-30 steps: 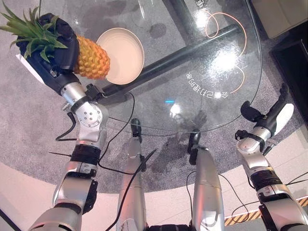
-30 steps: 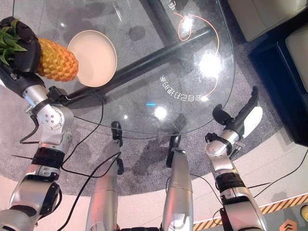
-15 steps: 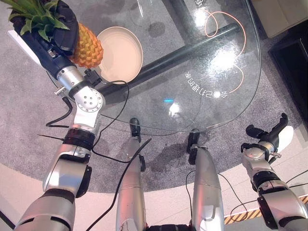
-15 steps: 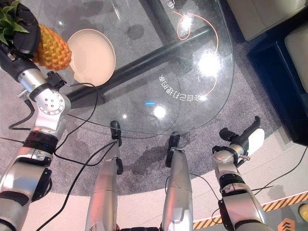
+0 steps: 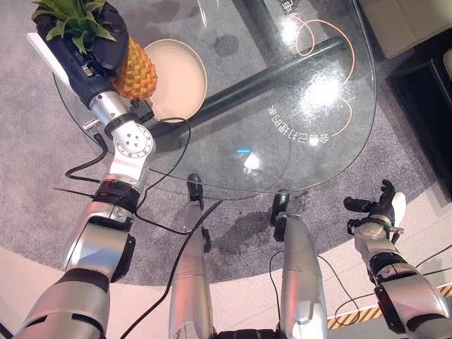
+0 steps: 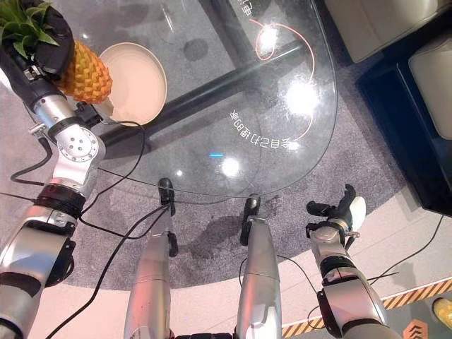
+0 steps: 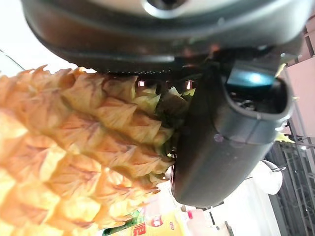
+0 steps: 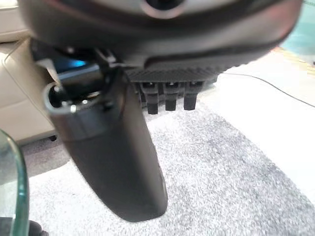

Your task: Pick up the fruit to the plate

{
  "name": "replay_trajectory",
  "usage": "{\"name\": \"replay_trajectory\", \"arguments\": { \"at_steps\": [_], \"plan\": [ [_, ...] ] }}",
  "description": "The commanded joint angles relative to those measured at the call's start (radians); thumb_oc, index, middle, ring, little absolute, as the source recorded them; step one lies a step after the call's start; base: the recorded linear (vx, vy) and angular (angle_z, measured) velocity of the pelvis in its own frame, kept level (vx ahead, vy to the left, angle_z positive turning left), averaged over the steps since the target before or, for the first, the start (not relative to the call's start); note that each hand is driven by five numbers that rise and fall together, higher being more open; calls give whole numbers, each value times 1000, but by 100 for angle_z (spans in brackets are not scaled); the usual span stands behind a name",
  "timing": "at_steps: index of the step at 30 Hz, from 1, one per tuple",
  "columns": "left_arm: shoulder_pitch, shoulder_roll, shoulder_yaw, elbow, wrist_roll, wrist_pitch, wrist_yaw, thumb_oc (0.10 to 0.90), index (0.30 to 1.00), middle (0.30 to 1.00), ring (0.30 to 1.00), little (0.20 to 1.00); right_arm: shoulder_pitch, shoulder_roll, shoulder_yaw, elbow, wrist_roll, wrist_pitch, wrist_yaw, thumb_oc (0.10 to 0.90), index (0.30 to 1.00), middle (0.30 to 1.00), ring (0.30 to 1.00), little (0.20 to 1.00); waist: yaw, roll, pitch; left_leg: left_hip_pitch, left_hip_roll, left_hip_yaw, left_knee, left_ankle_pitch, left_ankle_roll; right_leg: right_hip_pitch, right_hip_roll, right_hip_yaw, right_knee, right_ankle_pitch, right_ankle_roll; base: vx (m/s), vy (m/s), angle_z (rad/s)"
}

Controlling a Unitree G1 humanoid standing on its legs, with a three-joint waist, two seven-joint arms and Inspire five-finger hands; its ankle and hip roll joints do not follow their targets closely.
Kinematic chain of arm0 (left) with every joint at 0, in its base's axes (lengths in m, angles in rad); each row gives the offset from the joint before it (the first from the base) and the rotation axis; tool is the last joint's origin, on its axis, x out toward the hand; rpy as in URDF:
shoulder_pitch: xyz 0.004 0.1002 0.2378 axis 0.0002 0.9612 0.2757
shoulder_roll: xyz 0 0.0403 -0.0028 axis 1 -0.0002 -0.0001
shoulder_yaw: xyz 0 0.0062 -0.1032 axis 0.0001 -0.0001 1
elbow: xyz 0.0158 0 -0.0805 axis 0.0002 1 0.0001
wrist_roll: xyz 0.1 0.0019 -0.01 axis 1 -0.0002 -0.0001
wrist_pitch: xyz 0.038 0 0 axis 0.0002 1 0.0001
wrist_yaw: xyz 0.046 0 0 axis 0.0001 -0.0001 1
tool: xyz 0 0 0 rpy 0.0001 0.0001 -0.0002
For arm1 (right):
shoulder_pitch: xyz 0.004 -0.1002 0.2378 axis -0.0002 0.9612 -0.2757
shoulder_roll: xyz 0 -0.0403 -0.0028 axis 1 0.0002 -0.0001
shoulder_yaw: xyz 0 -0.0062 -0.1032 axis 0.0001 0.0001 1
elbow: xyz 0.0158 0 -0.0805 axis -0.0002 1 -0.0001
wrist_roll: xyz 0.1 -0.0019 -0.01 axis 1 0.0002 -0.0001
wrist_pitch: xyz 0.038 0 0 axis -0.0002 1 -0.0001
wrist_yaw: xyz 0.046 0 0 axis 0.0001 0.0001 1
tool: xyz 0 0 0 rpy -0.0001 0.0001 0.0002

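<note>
Left hand [image 5: 95, 42] is clenched round the crown end of the pineapple [image 5: 135, 70], fingers wrapped at the base of the green leaves [image 5: 70, 15]. Fruit is held in the air at the far-left edge of the glass table [image 5: 296, 166], its orange body angled down toward the plate [image 5: 182, 81]. From the head views the lower end of the fruit overlaps the plate's left rim; cannot tell if it touches.

Left wrist view adds what the head views lack: the scaly skin [image 7: 74, 162] pressed right up against the palm, thumb [image 7: 221, 142] lying alongside the fruit's top. The plate is not seen from there.

Plate is cream, round, and sits on the glass near the table's left edge. To its right a dark bar [image 5: 282, 70] of the table frame runs diagonally under the glass. Further right there is an orange looped line [image 5: 332, 35] and white lettering [image 5: 300, 131] on the tabletop, with bright light glare around them. That whole middle and right stretch of glass has no objects on it.

Right hand [image 6: 339, 212] hangs off the near-right edge of the table, over the grey carpet [image 6: 212, 233], fingers spread and relaxed, holding nothing. Right wrist view shows the thumb [image 8: 113, 157] straight out, fingers [image 8: 170, 96] short and uncurled, carpet beneath, and a sliver of the table's glass edge [image 8: 12, 187] at one side. A pale sofa [image 6: 381, 21] and dark furniture [image 6: 417, 120] stand beyond the table's right side.
</note>
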Motion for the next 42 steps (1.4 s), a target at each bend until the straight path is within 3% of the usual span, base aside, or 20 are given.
{"name": "replay_trajectory", "arguments": {
  "at_steps": [1, 8, 30, 42],
  "plan": [
    [-192, 108, 0, -3, -9, -84, -9, 100, 300, 300, 300, 200, -1, -9, 13, 23, 34, 10, 6, 800, 900, 900, 900, 900, 8, -62, -23, 9, 8, 52, 220, -224, 24, 68, 43, 23, -278, 184, 12, 0, 0, 0],
    [-208, 95, -14, 26, -34, -100, -52, 100, 300, 300, 300, 200, -3, 5, 26, 26, 40, 20, 34, 800, 900, 900, 900, 900, 2, -70, -23, 3, 8, 53, 222, -224, 23, 60, 49, 27, -276, 185, 10, 2, -1, -3],
    [-300, 64, -83, 103, -64, -69, -130, 100, 300, 300, 300, 200, -29, 22, 50, 31, 43, 36, 57, 800, 900, 900, 900, 900, -20, -96, -23, -17, 11, 60, 220, -224, 21, 38, 66, 41, -286, 195, 13, 0, 0, 0],
    [-315, 65, -87, 159, -77, -64, -148, 100, 300, 300, 300, 200, -39, 25, 53, 41, 44, 25, 54, 800, 900, 900, 900, 900, -24, -94, -23, -26, 11, 62, 222, -225, 19, 29, 64, 42, -292, 199, 16, 0, 0, 0]
  ]
}}
